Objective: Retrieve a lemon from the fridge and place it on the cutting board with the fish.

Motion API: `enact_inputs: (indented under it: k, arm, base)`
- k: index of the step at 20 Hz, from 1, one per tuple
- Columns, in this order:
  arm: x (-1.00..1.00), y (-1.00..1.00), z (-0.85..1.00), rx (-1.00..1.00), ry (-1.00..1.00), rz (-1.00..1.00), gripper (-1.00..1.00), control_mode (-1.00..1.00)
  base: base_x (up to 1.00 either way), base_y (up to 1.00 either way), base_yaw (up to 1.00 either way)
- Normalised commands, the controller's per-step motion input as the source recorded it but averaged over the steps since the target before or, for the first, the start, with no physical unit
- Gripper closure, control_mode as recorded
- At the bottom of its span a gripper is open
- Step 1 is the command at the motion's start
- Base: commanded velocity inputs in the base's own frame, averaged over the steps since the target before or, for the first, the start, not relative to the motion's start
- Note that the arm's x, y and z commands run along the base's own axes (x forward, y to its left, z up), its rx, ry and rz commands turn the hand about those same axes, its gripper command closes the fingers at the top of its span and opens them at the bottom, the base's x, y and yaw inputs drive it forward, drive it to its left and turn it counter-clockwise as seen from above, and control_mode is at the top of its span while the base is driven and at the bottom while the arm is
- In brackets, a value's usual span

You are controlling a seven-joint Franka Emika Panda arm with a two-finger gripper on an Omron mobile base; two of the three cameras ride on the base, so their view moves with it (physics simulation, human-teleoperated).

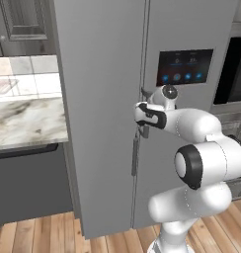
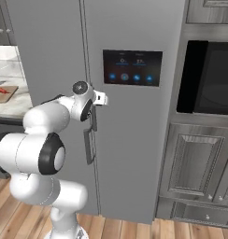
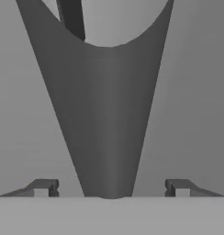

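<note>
- Standing shut, the fridge (image 1: 102, 99) is hiding the lemon, which I am judging to be inside.
- The handle (image 3: 104, 114) is running as a long dark bar, upright beside the seam between the two grey doors in the base views, so its long axis is vertical in the room.
- In the hand view the bar is passing straight up the middle, between the two finger tips (image 3: 42, 188), one on each side and neither touching it.
- The gripper (image 3: 111, 189) is sitting spread wide around the handle, holding nothing; the bar is lying directly ahead of the palm, centred.
- In the left base view the hand is pressing in at the door seam, about mid-height of the handle and below the dark dispenser panel (image 1: 184, 66).
- I am judging the step in hand to be closing on the handle to pull a door open; the squeeze is needing to go across the bar, level with the floor.
- The cutting board (image 2: 4, 93) is lying on the counter (image 2: 13, 106) well to the left of the fridge, with the red fish (image 2: 0, 90) on it.
</note>
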Motion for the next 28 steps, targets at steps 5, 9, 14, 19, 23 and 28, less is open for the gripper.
enact_inputs:
  k: [5, 9, 14, 19, 23, 28]
  arm:
    - [0.18, 0.00, 0.00, 0.00, 0.00, 0.00, 1.00, -1.00]
    - [0.07, 0.00, 0.00, 0.00, 0.00, 0.00, 1.00, -1.00]
    - [-0.29, -0.36, 0.04, 0.00, 0.00, 0.00, 1.00, -1.00]
    - [-0.99, -0.74, 0.28, 0.07, -0.01, 0.00, 1.00, -1.00]
    - [-1.00, -0.93, 0.38, 0.10, 0.00, 0.00, 1.00, -1.00]
    - [-1.00, -1.00, 0.41, 0.13, 0.00, 0.01, 1.00, -1.00]
  base:
    - [0.00, 0.00, 0.00]
    - [0.00, 0.00, 0.00]
    - [0.00, 0.00, 0.00]
    - [0.00, 0.00, 0.00]
    - [0.00, 0.00, 0.00]
    - [0.00, 0.00, 0.00]
